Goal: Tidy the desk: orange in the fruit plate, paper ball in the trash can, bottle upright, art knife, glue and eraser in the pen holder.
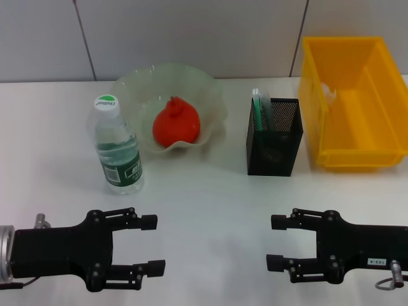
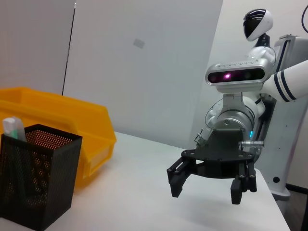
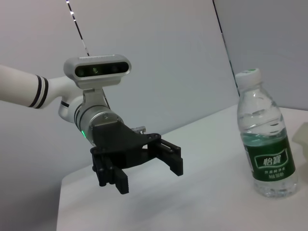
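The orange (image 1: 173,124) lies in the pale-green fruit plate (image 1: 210,89). The bottle (image 1: 118,150) stands upright to the left of the plate and also shows in the right wrist view (image 3: 264,139). The black mesh pen holder (image 1: 275,137) holds a green-and-white tool and a pale tube (image 2: 12,127); the eraser is hidden. The paper ball (image 1: 328,91) lies inside the yellow trash can (image 1: 354,102). My left gripper (image 1: 156,244) and right gripper (image 1: 273,241) are both open and empty, low near the table's front edge.
The white table ends at a grey wall behind the objects. The left wrist view shows the right gripper (image 2: 206,190), the pen holder (image 2: 36,180) and the trash can (image 2: 72,125). The right wrist view shows the left gripper (image 3: 149,175).
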Controlling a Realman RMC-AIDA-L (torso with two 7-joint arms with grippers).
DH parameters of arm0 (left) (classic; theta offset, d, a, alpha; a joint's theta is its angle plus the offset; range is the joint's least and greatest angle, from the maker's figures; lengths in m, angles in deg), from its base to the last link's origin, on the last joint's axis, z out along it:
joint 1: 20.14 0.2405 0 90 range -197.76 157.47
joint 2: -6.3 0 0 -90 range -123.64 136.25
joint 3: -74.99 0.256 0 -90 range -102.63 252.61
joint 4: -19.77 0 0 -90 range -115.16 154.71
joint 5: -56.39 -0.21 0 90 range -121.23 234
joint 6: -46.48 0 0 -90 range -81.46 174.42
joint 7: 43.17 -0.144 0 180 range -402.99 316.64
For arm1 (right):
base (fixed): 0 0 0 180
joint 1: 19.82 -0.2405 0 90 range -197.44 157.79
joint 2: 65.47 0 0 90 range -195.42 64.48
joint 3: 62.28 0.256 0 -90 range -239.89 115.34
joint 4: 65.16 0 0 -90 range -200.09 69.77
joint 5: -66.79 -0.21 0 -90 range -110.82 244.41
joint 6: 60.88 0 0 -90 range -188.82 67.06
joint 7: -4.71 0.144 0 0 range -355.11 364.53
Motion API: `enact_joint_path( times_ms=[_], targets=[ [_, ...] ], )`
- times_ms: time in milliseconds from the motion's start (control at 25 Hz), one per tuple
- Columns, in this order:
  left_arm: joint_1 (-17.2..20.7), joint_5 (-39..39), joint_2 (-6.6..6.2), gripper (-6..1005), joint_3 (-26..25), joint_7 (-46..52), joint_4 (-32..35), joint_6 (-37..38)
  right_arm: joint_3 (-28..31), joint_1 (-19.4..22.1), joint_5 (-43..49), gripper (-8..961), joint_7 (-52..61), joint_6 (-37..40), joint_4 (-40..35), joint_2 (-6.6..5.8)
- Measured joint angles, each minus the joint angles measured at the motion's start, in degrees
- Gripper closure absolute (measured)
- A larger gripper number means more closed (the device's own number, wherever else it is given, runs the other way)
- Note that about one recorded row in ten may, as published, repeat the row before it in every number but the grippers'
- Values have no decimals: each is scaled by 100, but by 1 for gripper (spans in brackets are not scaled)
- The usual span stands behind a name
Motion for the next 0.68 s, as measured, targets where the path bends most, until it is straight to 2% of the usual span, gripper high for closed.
enact_joint_path(
  times_ms=[680],
  targets=[
    [11,0,-27,201,-6,0,0,9,1,-28,0,144,-1,-17,25,1]
  ],
)
